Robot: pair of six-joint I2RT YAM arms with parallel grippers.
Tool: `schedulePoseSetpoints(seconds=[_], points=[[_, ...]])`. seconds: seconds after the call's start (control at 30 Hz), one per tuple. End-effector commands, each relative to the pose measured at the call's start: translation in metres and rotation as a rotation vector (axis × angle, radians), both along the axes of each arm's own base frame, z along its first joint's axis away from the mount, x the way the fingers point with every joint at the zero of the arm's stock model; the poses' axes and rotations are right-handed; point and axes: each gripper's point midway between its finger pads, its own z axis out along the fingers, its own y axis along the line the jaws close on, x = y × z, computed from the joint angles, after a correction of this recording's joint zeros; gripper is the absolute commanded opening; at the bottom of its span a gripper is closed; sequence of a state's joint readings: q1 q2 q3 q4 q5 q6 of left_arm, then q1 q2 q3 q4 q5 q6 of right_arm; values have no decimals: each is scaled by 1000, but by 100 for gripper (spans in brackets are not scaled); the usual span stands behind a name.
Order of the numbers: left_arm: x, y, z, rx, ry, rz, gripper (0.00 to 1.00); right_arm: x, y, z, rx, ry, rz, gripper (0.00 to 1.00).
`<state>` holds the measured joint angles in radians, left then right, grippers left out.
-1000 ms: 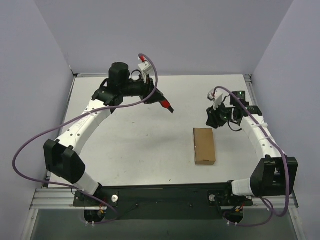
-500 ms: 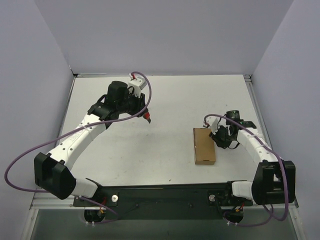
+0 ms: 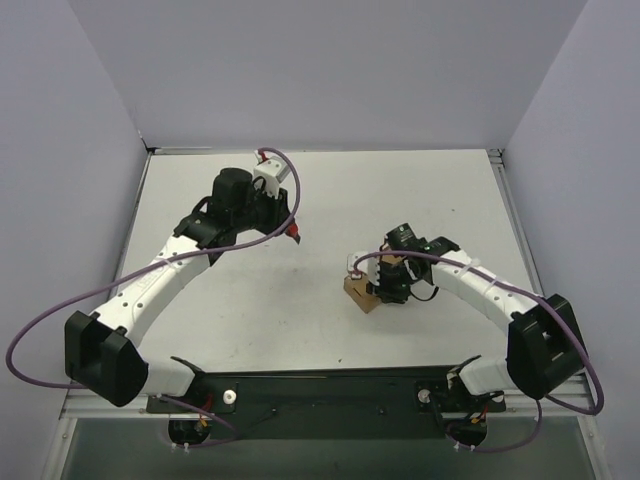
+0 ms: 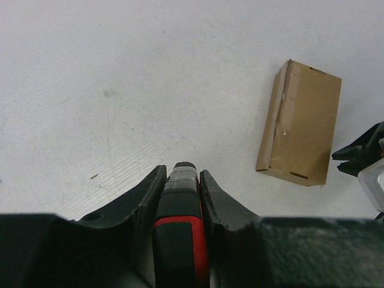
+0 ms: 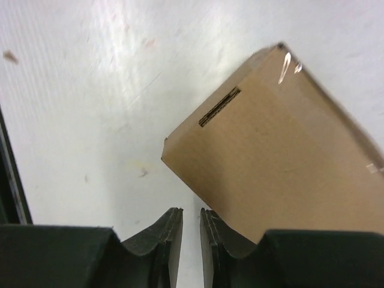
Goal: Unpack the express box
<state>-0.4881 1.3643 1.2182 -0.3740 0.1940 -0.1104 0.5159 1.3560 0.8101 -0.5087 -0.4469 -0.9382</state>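
The express box [image 3: 358,293], a small flat brown cardboard box, lies closed on the white table, turned at an angle. It also shows in the left wrist view [image 4: 300,132] and fills the right of the right wrist view [image 5: 282,156]. My right gripper [image 3: 386,284] is over the box's right end. Its jaws [image 5: 191,211] stand almost together with nothing between them, and the right finger [image 5: 211,231] is against the box's edge. My left gripper [image 3: 293,232] is shut on the red-and-black utility knife [image 4: 180,198], held above the table left of the box.
Purple-grey walls enclose the white table [image 3: 420,200] on three sides. The black base rail [image 3: 320,390] runs along the near edge. My right arm's cable [image 3: 360,262] loops over the box.
My right gripper has swung left and down onto the box. The box has slid left and turned. My left gripper drew back with the knife, then stayed almost still.
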Motion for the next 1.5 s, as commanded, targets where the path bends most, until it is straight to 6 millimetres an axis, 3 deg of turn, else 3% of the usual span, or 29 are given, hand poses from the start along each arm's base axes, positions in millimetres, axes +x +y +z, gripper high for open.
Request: schedulePoseSetpoints(seconds=[0.0, 0.07, 0.13, 0.2, 0.27, 0.33, 0.37, 0.4, 0.43, 0.47, 0.53, 0.57, 0.7, 0.77, 0.93, 1.1, 1.27, 1.47], points=[[-8, -17, 42, -115, -176, -116, 0, 27, 26, 43, 122, -40, -52, 20], [-12, -26, 48, -167, -229, -170, 0, 21, 21, 56, 161, 17, -84, 20], [-17, -41, 60, -232, -306, -263, 0, 25, 7, 72, 219, 73, -239, 20], [-18, -53, 64, -272, -355, -338, 0, 43, -11, 91, 277, 68, -391, 20], [-21, -71, 85, -337, -428, -434, 0, 57, -24, 102, 286, 61, -519, 20], [-14, -93, 76, -367, -372, -477, 0, 73, -45, 100, 264, 54, -635, 21], [-10, -101, 93, -405, -368, -487, 0, 76, -49, 99, 271, 66, -675, 22], [-4, -112, 80, -406, -322, -493, 0, 80, -50, 96, 276, 81, -698, 24], [2, -117, 78, -402, -311, -473, 0, 86, -56, 96, 293, 78, -728, 34], [-1, -129, 75, -402, -312, -478, 0, 89, -57, 94, 308, 96, -769, 39], [13, -140, 63, -390, -323, -428, 0, 99, -61, 90, 363, 130, -824, 49], [12, -149, 58, -376, -320, -421, 0, 102, -62, 88, 380, 149, -849, 50], [43, -171, 44, -335, -294, -330, 0, 120, -69, 70, 428, 281, -966, 50], [50, -177, 43, -327, -295, -335, 0, 129, -64, 74, 483, 317, -965, 49], [66, -193, 27, -308, -317, -340, 0, 140, -61, 53, 488, 330, -963, 47], [66, -214, 15, -302, -333, -378, 0, 131, -68, 22, 356, 326, -975, 42], [54, -238, 3, -295, -319, -428, 0, 118, -72, 6, 294, 329, -946, 38], [48, -246, -5, -289, -314, -432, 0, 113, -74, -1, 258, 320, -953, 35]])
